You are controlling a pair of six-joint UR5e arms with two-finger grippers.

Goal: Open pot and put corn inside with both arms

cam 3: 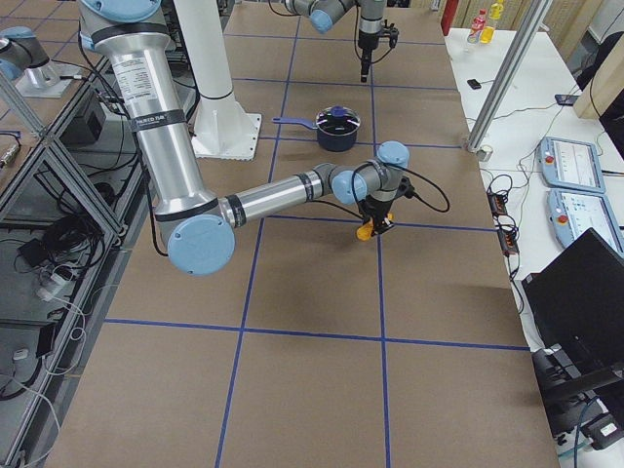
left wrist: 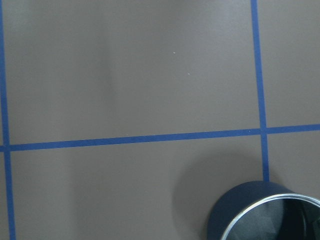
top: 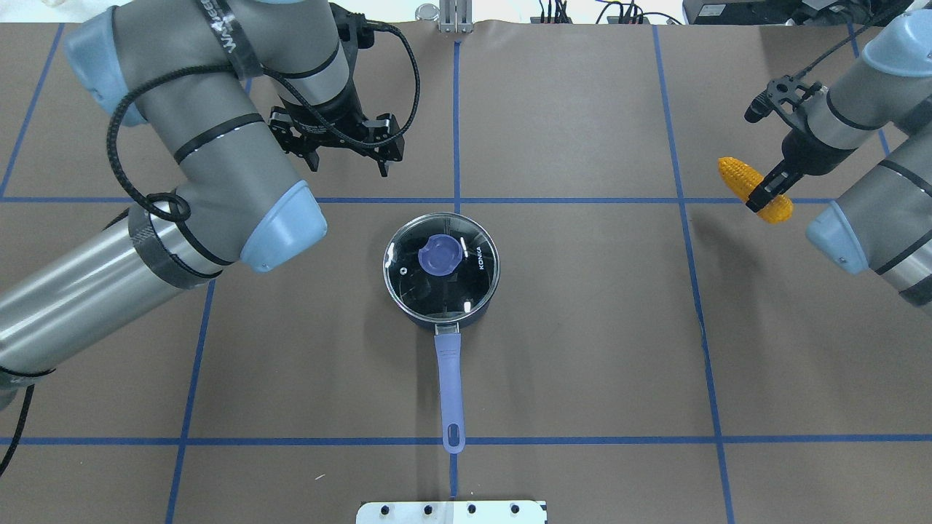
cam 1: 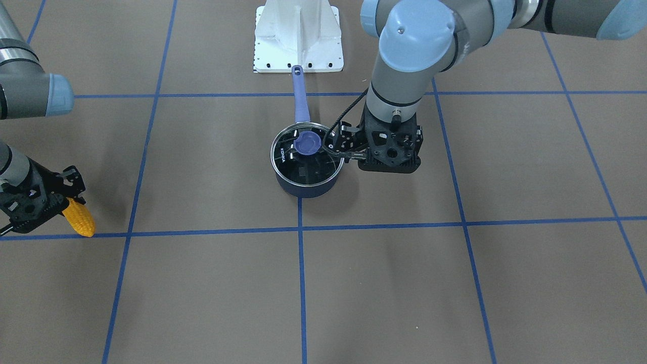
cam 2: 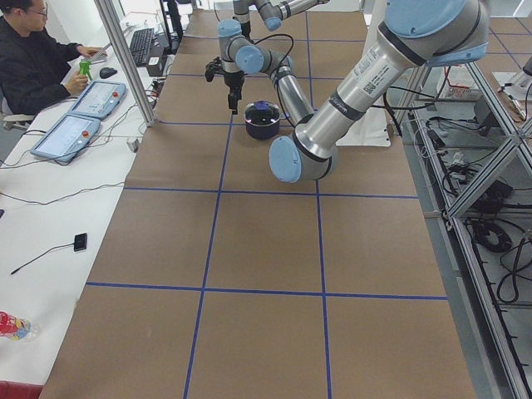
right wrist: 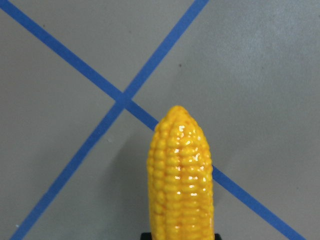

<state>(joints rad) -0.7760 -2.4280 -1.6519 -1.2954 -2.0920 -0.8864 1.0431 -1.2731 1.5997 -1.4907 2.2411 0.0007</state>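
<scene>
The dark navy pot stands mid-table with its glass lid on and the blue knob on top. Its lavender handle points toward the robot. It also shows in the front view and in the left wrist view's lower right corner. My left gripper hangs open and empty, pointing down, beside the pot on its far left side. My right gripper is shut on the yellow corn, low over the table at the far right. The corn shows in the lower middle of the right wrist view.
A white robot base plate lies just beyond the handle's end. Blue tape lines grid the brown table. An operator sits by control tablets past the table's far side.
</scene>
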